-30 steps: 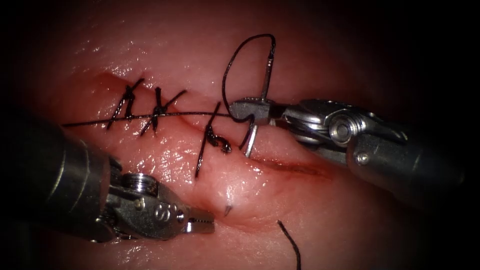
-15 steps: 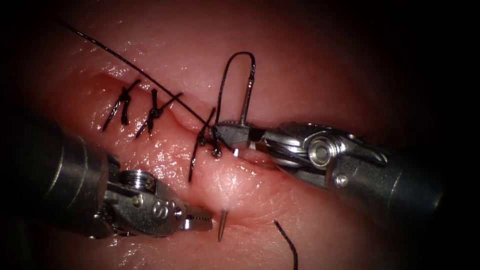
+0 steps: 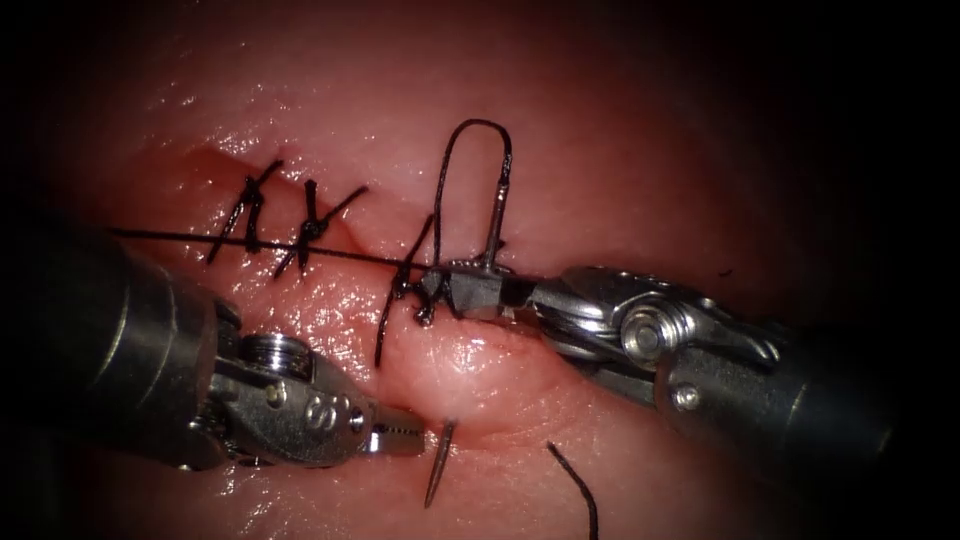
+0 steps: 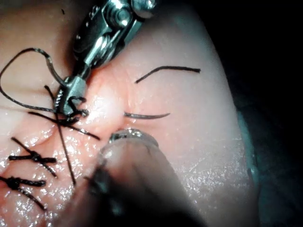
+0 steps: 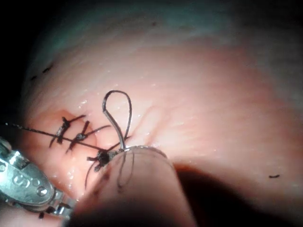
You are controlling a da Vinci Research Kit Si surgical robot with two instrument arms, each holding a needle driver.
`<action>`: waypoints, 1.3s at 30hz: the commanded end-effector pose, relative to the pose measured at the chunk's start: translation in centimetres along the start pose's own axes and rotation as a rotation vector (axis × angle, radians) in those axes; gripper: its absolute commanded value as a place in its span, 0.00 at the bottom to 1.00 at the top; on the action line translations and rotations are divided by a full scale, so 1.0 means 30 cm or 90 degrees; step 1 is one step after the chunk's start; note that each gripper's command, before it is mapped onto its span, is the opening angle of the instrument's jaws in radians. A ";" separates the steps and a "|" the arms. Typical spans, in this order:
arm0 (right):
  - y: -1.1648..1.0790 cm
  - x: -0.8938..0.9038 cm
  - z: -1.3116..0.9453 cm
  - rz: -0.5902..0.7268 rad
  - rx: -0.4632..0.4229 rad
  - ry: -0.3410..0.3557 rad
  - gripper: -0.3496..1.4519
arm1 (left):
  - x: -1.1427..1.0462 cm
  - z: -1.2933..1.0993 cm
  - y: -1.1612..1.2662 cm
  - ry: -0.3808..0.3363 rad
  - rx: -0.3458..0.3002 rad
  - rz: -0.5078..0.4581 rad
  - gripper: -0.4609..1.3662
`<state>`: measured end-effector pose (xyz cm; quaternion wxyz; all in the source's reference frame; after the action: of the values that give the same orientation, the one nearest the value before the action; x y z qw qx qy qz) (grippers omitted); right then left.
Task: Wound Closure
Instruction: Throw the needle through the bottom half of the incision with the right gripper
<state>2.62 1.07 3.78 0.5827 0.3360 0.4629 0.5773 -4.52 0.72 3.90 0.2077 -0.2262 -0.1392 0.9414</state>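
Note:
My right tool (image 3: 478, 291) is shut on the curved needle near its tail, right at the cut (image 3: 520, 320) beside the third stitch (image 3: 412, 285). The needle's tail (image 3: 494, 225) stands up above the jaws, and the thread (image 3: 450, 165) loops off it. The needle's body is buried in the tissue (image 3: 450, 365). Its tip (image 3: 438, 465) pokes out on the lower-left side of the cut. My left tool (image 3: 402, 439) sits just left of that tip, shut and holding nothing. The left wrist view has the tip (image 4: 147, 116) and the right tool (image 4: 71, 97).
Two older stitches (image 3: 245, 212) (image 3: 310, 228) close the cut's left end. A taut thread strand (image 3: 200, 243) runs left across them. A cut thread end (image 3: 580, 488) lies on the tissue at the lower right, also seen from the left wrist (image 4: 168, 70).
The right tool has moved left and down and driven the needle in deeper. The tip has come farther out beside the left tool. The long strand swung up, then back level.

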 end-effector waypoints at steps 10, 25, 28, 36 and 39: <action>0.0154 0.0127 -0.0084 -0.099 -0.029 0.175 0.85 | -0.0003 -0.0003 0.0005 0.000 -0.004 0.000 0.12; 0.0169 0.0235 -0.0118 -0.112 -0.009 0.149 0.80 | -0.0004 -0.0004 0.0005 0.000 -0.004 0.000 0.11; 0.0148 0.0225 -0.0090 -0.113 0.003 0.141 0.79 | -0.0005 -0.0005 0.0005 0.000 -0.004 0.000 0.11; 0.0136 0.0242 -0.0042 -0.113 -0.016 0.156 0.14 | -0.0011 -0.0009 0.0004 0.000 -0.005 0.001 0.11; 0.0142 0.0261 -0.0064 -0.108 -0.033 0.167 0.00 | -0.0013 -0.0010 0.0004 0.000 -0.005 0.002 0.11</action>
<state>2.21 1.87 4.00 0.5735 0.2030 0.5484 0.5737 -4.47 0.70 3.88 0.2064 -0.2267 -0.1396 0.9415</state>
